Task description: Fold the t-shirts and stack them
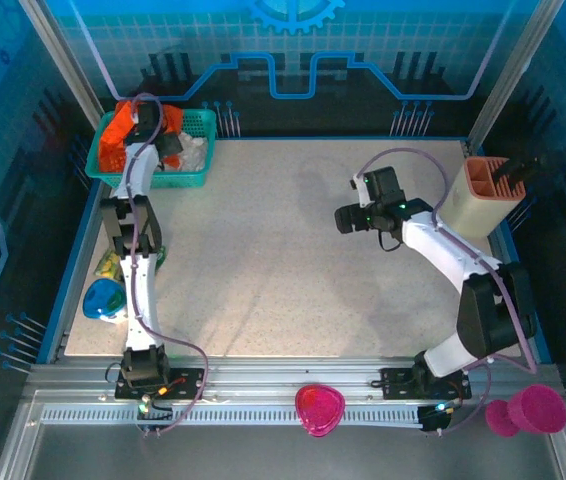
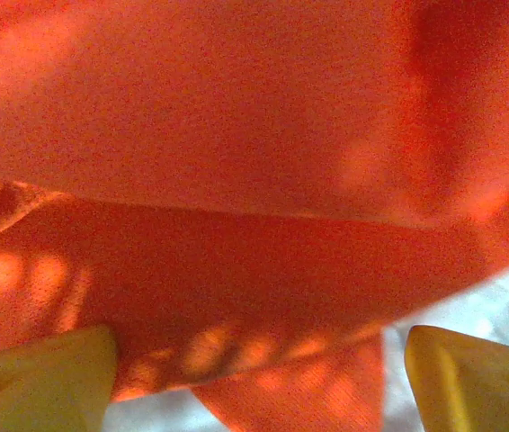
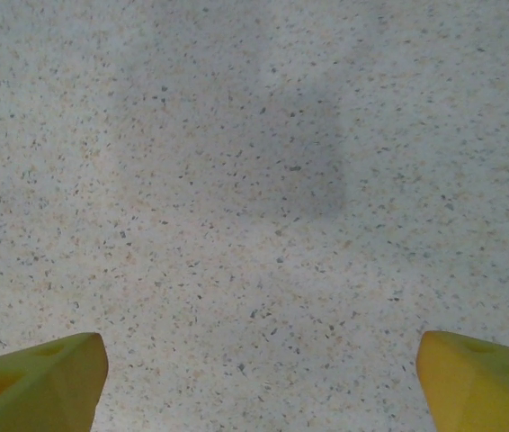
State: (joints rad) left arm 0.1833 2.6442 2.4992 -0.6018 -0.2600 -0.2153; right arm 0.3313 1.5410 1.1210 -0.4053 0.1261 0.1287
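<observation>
Magenta heart-shaped bowl [image 1: 319, 408] on the metal rail [image 1: 263, 385] at the near edge, between the two arm bases; magenta round containers [image 1: 536, 408] lie at the rail's right end. Beyond the rail, the speckled desk [image 1: 283, 270] carries a blue object [image 1: 103, 298] at its left edge, beside the left arm.

Right tool [image 1: 348, 218] hangs over the bare middle-right of the desk. In its wrist view the two yellow fingers [image 3: 34, 378] stand wide apart, with nothing between them but the speckled surface. A beige holder [image 1: 483, 195] with slots in its top stands at the right edge, farther back.

Teal mesh basket [image 1: 195, 178] sits in the far left corner. Both garments lie inside it: the orange t-shirt [image 1: 118, 135] is bunched at the left end and rises above the rim, and the white t-shirt [image 1: 191, 152] is crumpled to its right. Left tool [image 1: 166, 142] reaches down into the basket between them. In its wrist view the jaws are spread wide. Orange cloth lies close ahead of the yellow fingers [image 2: 43, 378], and it dips between them without being clamped. Whether the cloth touches the fingers cannot be told.
</observation>
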